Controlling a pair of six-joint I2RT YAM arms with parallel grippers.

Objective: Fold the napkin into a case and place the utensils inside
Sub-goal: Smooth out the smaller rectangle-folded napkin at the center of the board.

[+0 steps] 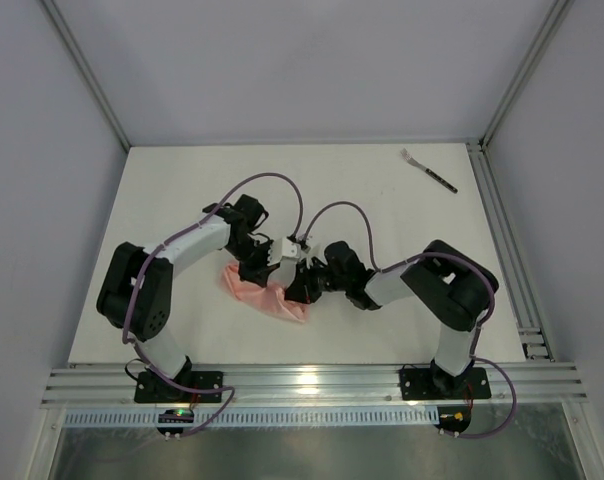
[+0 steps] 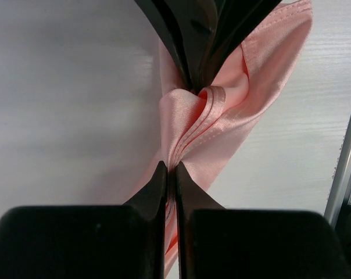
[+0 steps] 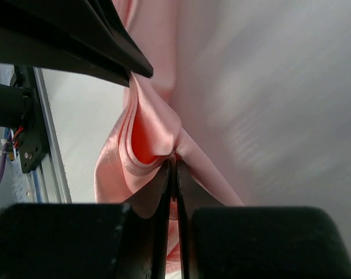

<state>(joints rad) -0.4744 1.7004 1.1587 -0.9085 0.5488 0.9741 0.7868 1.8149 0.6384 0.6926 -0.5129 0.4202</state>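
Left claw (image 2: 170, 174), right claw (image 3: 175, 165) both pinched shut on bunched napkin (image 1: 267, 293), frame centre (fold far from done); fork (image 1: 429, 170) untouched, upper right.

Your napkin (image 1: 267, 295): salmon-pink, bunched into glossy pleats, crumpled at front centre of the surface (image 1: 182, 200). Your fork (image 1: 429, 170): lying flat at the far right corner, prongs pointing far-left, well apart.

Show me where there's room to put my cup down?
Bare table runs along the back wall, left of the fork. The middle is crowded: the left gripper and right gripper both pinch the napkin there.
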